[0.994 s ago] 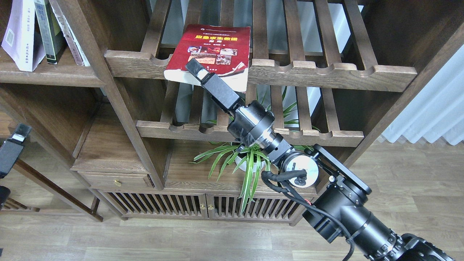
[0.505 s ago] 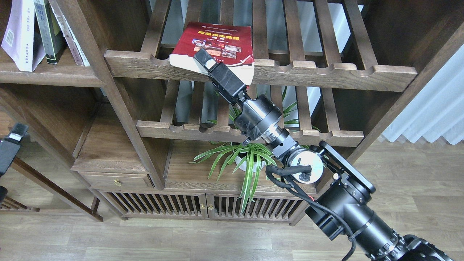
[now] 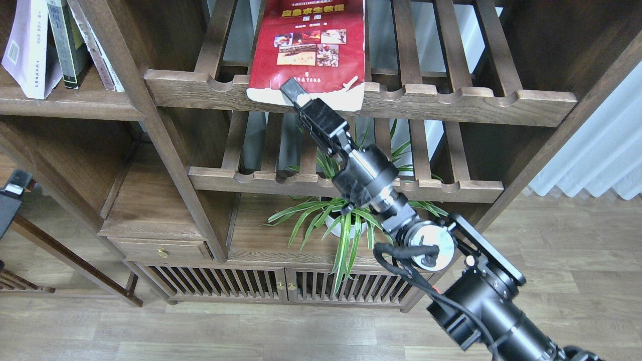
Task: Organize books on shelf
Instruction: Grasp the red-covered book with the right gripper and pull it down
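Observation:
The red book [image 3: 308, 45] with a yellow title and photos leans on the upper slatted rack [image 3: 451, 98], its lower edge at the scalloped front rail. My right gripper [image 3: 294, 94] reaches up from the lower right and is shut on that lower edge. The cream-white book with a purple edge [image 3: 27, 45] and the dark grey book with a yellow-green panel [image 3: 65, 40] stand on the flat dark-brown shelf [image 3: 65, 106] at upper left. My left gripper [image 3: 12, 184] shows only partly at the left edge, far from the books.
Another pale book [image 3: 98, 52] leans beside the dark grey one. A second slatted rack [image 3: 241, 178] lies below the first. A potted green plant [image 3: 341, 225] stands under my right arm. A low cabinet with a drawer [image 3: 160, 248] sits at the bottom.
My right gripper has risen and moved a little right, tilting the red book up from lying flatter on the rack. My left gripper has barely moved.

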{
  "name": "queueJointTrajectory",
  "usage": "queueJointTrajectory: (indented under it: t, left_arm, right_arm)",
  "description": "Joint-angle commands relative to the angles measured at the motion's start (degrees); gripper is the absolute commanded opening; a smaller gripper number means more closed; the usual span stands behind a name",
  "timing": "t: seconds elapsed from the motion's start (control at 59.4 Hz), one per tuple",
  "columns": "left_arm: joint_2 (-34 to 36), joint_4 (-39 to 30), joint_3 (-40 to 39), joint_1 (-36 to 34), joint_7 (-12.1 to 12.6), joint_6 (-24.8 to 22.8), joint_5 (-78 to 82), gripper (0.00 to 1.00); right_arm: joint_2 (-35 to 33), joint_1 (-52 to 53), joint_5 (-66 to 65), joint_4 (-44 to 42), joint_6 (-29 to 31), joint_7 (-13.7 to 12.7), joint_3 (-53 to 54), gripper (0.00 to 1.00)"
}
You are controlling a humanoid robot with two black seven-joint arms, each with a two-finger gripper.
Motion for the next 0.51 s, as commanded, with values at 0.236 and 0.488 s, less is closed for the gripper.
queueJointTrajectory:
  t: [0.236,0.488]
  left_arm:
    - [0.0,-1.7,10.0,5.1,0.2,0.0,-18.8,1.00]
    - [0.3,-1.6,22.0,6.2,-0.3,0.0,-25.4,1.00]
  right_arm:
    - [0.0,-14.0,0.0,5.7,8.9,-0.2,-3.4,0.03]
    - [-5.5,-22.1,0.0,5.6,8.9,-1.6,-5.6,0.03]
